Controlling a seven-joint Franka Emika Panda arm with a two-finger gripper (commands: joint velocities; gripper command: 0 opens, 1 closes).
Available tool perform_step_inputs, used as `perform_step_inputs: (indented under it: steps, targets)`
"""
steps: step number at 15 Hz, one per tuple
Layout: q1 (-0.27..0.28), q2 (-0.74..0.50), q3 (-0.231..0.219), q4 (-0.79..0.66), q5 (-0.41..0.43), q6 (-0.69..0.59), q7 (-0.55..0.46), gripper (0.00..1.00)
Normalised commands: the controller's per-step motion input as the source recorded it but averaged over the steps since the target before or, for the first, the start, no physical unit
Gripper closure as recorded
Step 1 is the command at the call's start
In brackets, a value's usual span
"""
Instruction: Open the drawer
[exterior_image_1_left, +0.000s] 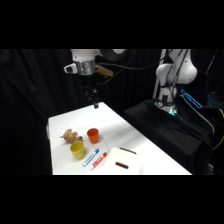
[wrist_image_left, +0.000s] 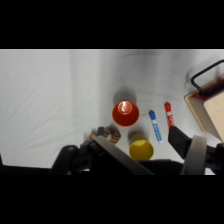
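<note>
The drawer (exterior_image_1_left: 120, 158) is a flat cream box at the table's near right, with two short dark handles on it. The wrist view catches only its corner (wrist_image_left: 210, 112) at the right edge, showing a reddish rim and a black handle (wrist_image_left: 204, 80). My gripper (exterior_image_1_left: 94, 103) hangs high over the table's far end, well away from the drawer. In the wrist view the gripper (wrist_image_left: 135, 135) is open, its two fingers spread wide with nothing between them.
A red cup (exterior_image_1_left: 93, 135) (wrist_image_left: 125, 113), a yellow cup (exterior_image_1_left: 77, 149) (wrist_image_left: 141, 149) and a small brown object (exterior_image_1_left: 70, 135) (wrist_image_left: 107, 133) sit left of the drawer. A blue marker (exterior_image_1_left: 90, 157) (wrist_image_left: 155, 125) and a red marker (exterior_image_1_left: 99, 160) (wrist_image_left: 169, 113) lie between cups and drawer.
</note>
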Motion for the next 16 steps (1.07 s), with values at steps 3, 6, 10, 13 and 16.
perform_step_inputs:
  steps: [3,6,10,13,16]
  targets:
    - [-0.019,-0.01,0.034,0.0,-0.003,-0.01,0.01,0.0]
    - [0.024,-0.05,0.058,-0.06,-0.026,0.05,0.09,0.0]
    - [0.061,-0.1,0.074,-0.17,-0.025,0.15,0.12,0.0]
    - [0.055,-0.13,0.055,-0.25,0.012,0.33,0.1,0.0]
    - [0.039,-0.18,0.032,-0.33,0.054,0.41,0.11,0.0]
